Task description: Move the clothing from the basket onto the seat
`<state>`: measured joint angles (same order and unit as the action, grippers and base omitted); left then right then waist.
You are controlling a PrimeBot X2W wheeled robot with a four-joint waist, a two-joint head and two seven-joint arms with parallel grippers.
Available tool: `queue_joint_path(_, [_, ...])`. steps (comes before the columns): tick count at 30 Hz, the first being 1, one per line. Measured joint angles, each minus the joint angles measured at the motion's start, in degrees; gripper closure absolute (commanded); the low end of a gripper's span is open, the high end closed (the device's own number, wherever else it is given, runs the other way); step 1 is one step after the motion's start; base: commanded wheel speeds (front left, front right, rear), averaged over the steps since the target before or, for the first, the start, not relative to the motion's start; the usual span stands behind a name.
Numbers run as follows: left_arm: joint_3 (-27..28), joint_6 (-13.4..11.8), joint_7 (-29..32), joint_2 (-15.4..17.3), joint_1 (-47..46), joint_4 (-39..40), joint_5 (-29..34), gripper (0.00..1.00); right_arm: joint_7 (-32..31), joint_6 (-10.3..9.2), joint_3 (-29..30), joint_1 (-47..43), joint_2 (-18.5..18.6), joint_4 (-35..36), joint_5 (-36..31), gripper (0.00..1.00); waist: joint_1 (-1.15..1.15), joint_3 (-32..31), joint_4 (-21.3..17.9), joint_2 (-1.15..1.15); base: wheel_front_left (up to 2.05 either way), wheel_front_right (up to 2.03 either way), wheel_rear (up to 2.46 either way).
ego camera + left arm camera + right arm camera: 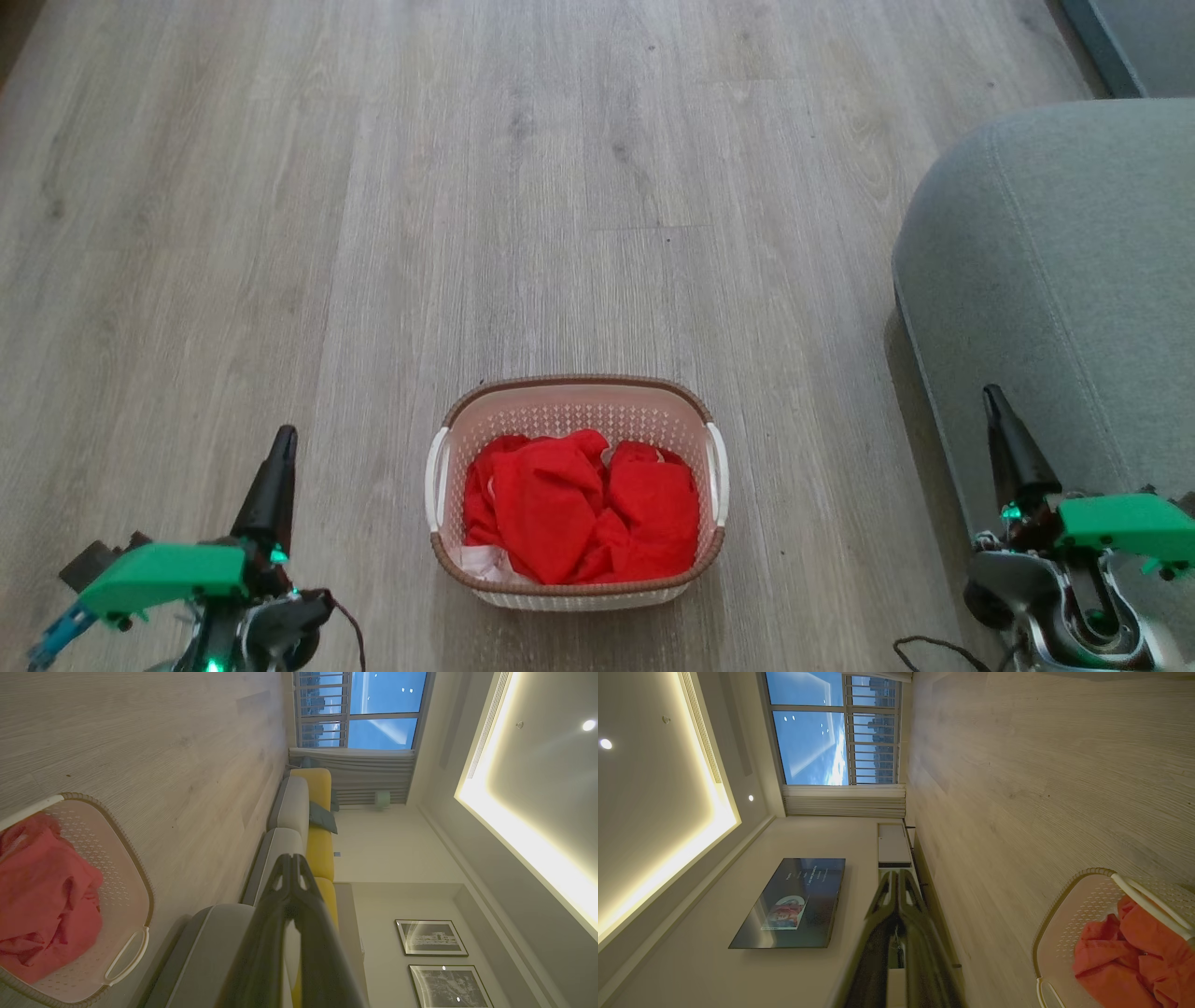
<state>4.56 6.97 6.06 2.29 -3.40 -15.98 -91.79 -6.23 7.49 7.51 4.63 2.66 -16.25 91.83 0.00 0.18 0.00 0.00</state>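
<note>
Both pincers sit low at the bottom corners, left pincer [278, 467] and right pincer [1001, 429], each with fingers pressed together and holding nothing. Just past them, in between, the basket [579, 385] sits on the wood floor [467, 187] with the clothing [579, 509] heaped inside, filling most of it. Stuff looks light and floppy, so I'd guess it drapes and trails once lifted. Best bet imo is pinching a raised fold mid-pile, not a flat edge. Basket looks light too and might get dragged along. Off to the right, running further back, is the seat [1074, 261].
</note>
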Motion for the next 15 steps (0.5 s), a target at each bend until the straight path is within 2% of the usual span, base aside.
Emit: queue_joint_path(15, [0.0,0.0,0.0,0.0,0.0,0.0,0.0,1.00,0.0,0.00,0.0,0.0,0.0,0.0,0.0,1.00,0.00,0.0,0.0,0.00,0.00,0.00,0.00])
